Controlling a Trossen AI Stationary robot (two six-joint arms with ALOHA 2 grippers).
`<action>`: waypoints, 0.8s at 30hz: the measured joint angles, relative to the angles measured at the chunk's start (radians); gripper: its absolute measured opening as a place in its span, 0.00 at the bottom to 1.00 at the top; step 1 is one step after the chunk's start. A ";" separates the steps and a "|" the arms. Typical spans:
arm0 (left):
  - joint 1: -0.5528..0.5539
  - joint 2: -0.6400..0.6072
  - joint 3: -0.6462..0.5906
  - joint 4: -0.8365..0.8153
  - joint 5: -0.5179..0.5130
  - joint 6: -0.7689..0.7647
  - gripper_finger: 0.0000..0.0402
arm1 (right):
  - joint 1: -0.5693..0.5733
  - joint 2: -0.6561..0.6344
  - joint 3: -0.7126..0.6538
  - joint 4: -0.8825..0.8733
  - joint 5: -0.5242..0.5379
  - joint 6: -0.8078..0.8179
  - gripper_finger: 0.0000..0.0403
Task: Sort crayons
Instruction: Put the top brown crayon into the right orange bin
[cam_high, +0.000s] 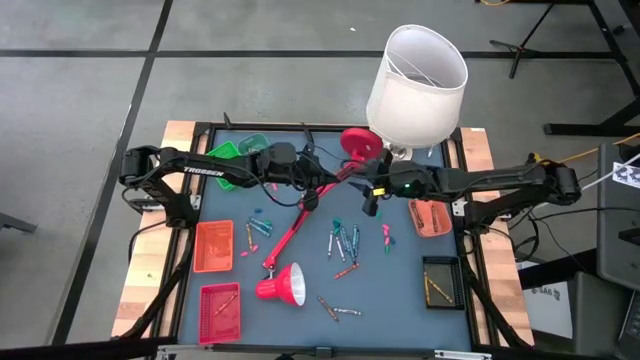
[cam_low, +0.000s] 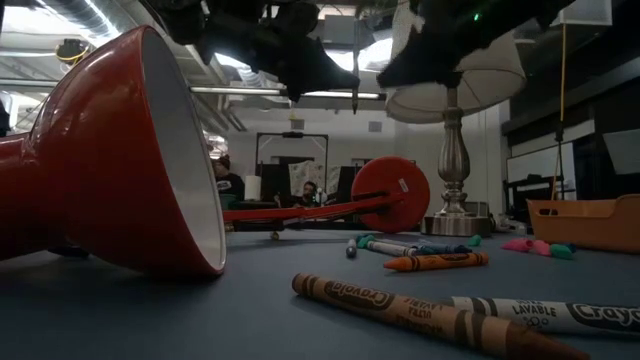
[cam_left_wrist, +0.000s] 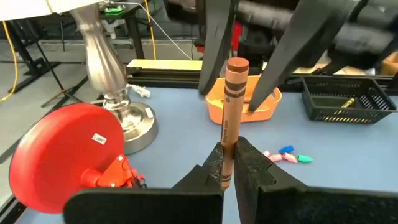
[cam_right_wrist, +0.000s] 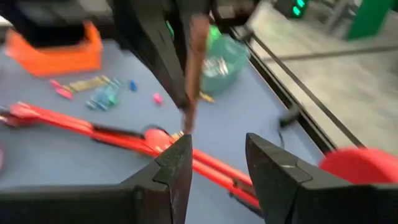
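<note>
At the frame's centre, above the blue surface (cam_high: 300, 250): both grippers are meeting.
Left gripper (cam_left_wrist: 227, 167): jaws are clamping a brown crayon (cam_left_wrist: 231, 106), holding it upright.
Right gripper (cam_right_wrist: 217, 163): jaws are standing apart, facing that crayon, gripping nothing.
Loose crayons (cam_high: 343, 242): lying scattered at centre and lower centre of the high view.
Red lamp (cam_high: 300, 215): lying toppled across the middle.
Trays (cam_high: 213, 244): sitting along the left and right edges.
</note>
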 joint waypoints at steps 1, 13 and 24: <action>0.000 0.000 0.000 0.001 0.000 0.000 0.00 | 0.000 -0.007 0.000 0.020 -0.008 -0.001 0.37; -0.022 0.000 0.000 0.021 0.010 0.001 0.00 | 0.000 0.048 0.000 0.214 -0.041 0.000 0.37; -0.051 0.000 0.000 0.027 0.010 0.003 0.00 | 0.000 0.083 0.000 0.283 -0.124 -0.003 0.33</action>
